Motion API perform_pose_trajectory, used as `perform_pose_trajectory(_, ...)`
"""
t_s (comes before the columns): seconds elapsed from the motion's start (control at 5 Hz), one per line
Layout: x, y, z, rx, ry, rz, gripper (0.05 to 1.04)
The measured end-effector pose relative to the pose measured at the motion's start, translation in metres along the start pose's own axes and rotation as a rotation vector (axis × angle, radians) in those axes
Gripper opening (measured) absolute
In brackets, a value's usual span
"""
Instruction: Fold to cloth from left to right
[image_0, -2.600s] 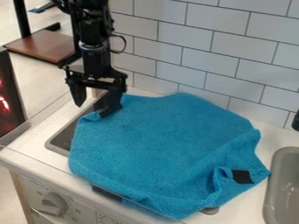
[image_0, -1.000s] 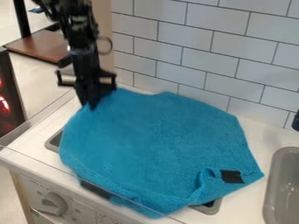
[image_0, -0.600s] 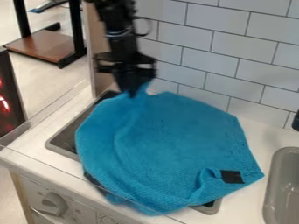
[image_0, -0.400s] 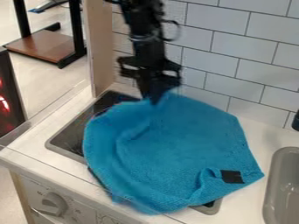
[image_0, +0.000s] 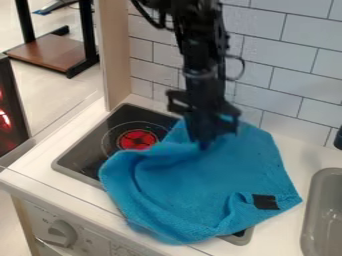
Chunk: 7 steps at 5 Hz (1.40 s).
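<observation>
One black gripper (image_0: 204, 144) hangs down over the upper middle of the blue cloth (image_0: 194, 187). Its two fingers stand together, with no visible opening, clenched on the cloth, which is bunched around their tips. The cloth lies rumpled across the right part of the stove (image_0: 85, 152) and onto the white counter (image_0: 290, 150), with a raised fold curving along its left side. A black patch (image_0: 265, 201) marks its lower right part. Left of the cloth, a burner (image_0: 137, 139) shows red. To the right, just beside the cloth, is a gray sink (image_0: 311, 220).
</observation>
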<state>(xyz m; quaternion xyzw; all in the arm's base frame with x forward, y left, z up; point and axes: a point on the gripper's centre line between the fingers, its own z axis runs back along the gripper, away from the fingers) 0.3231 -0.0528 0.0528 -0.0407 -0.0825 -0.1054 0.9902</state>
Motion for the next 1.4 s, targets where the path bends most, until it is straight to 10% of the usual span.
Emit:
perform_pose_trajectory(0.4,-0.013,0.001,-0.025,0.029,0.036,0.0,0.269)
perform_pose_trajectory(1.0,-0.013,-0.01,0.0,-0.007,-0.024,-0.001,1.024)
perform_pose_trajectory(1.4,-0.006,-0.019,0.049,-0.041,-0.143,0.018,0.999)
